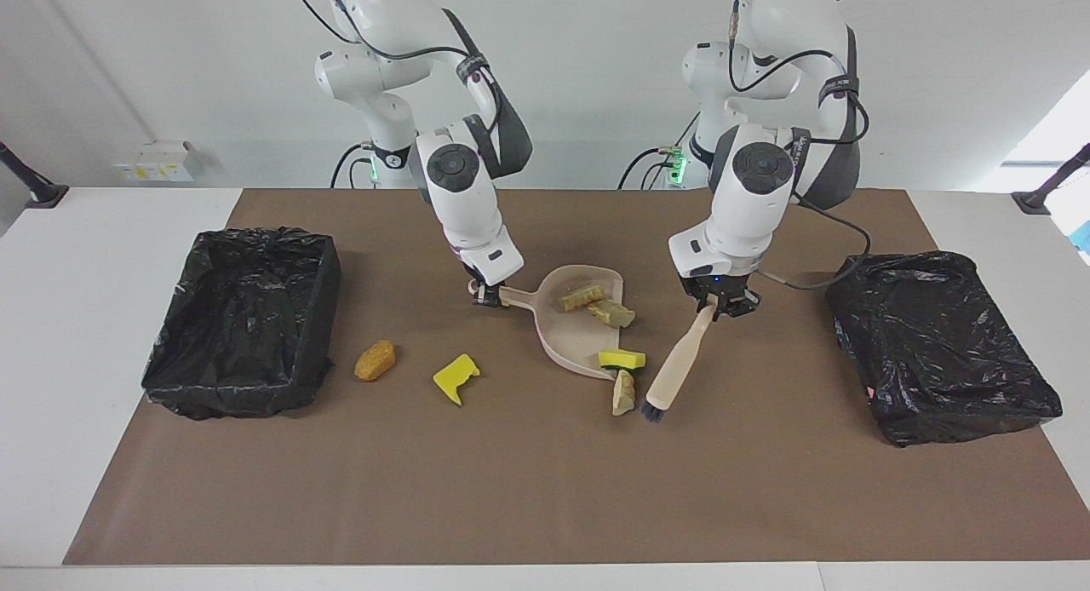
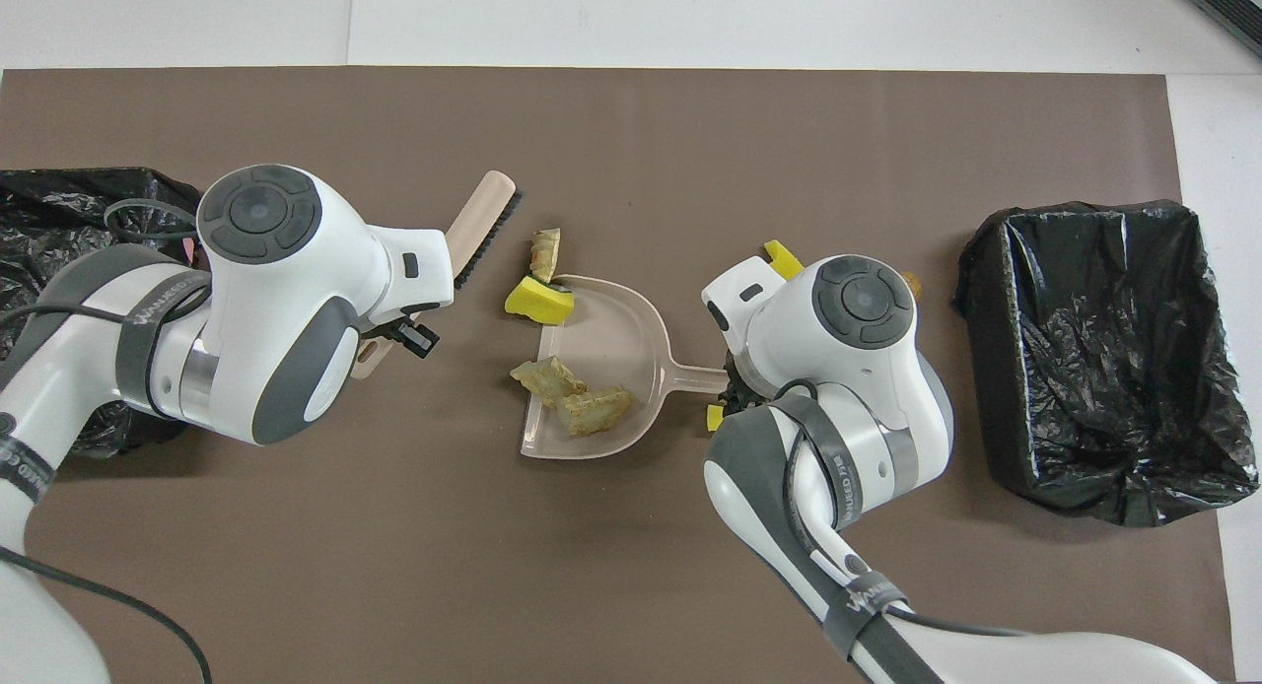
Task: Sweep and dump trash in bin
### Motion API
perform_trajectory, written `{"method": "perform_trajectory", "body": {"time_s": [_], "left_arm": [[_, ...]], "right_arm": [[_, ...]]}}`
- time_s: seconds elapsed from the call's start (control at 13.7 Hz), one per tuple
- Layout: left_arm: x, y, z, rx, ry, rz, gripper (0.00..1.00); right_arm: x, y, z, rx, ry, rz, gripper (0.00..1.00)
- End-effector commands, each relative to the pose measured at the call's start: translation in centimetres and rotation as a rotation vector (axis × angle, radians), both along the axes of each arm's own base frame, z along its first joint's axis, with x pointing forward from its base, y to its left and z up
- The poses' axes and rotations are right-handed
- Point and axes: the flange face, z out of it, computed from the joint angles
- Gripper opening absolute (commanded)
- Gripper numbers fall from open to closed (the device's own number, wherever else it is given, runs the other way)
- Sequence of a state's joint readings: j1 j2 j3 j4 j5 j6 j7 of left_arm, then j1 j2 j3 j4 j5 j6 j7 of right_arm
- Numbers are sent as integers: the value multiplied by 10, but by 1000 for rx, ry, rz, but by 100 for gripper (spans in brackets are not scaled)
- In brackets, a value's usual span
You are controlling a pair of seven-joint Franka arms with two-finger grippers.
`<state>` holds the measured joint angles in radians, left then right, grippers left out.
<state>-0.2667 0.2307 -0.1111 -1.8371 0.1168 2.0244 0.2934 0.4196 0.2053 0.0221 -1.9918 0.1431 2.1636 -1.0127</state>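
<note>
My right gripper (image 1: 485, 295) is shut on the handle of the beige dustpan (image 1: 560, 342), which lies flat on the brown mat. Two tan trash scraps (image 1: 582, 297) (image 1: 615, 314) sit in the pan, and a yellow sponge (image 1: 622, 358) lies at its lip. Another tan scrap (image 1: 623, 393) lies on the mat just off the lip. My left gripper (image 1: 715, 304) is shut on the handle of a beige brush (image 1: 673, 371), tilted with its bristles low beside that scrap. An orange-brown scrap (image 1: 375, 360) and a yellow scrap (image 1: 456, 376) lie toward the right arm's end.
One black-lined bin (image 1: 243, 318) stands at the right arm's end of the table, another (image 1: 941, 344) at the left arm's end. In the overhead view the brush (image 2: 478, 226) points away from the dustpan (image 2: 611, 339); the right arm hides most of the yellow scrap (image 2: 784, 258).
</note>
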Motion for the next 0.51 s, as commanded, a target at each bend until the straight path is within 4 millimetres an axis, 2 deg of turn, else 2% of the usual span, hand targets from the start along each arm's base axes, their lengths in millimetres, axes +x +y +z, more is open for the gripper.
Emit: {"method": "perform_trajectory", "body": {"time_s": [0.0, 0.22, 0.44], "left_arm": [[9, -11, -11, 22, -12, -52, 0], [5, -7, -13, 33, 16, -34, 0], [17, -6, 1, 24, -22, 63, 0]], "right_arm": [[-2, 1, 1, 32, -10, 14, 0], [-2, 1, 1, 32, -10, 13, 0], [-2, 1, 0, 31, -8, 13, 0]]}}
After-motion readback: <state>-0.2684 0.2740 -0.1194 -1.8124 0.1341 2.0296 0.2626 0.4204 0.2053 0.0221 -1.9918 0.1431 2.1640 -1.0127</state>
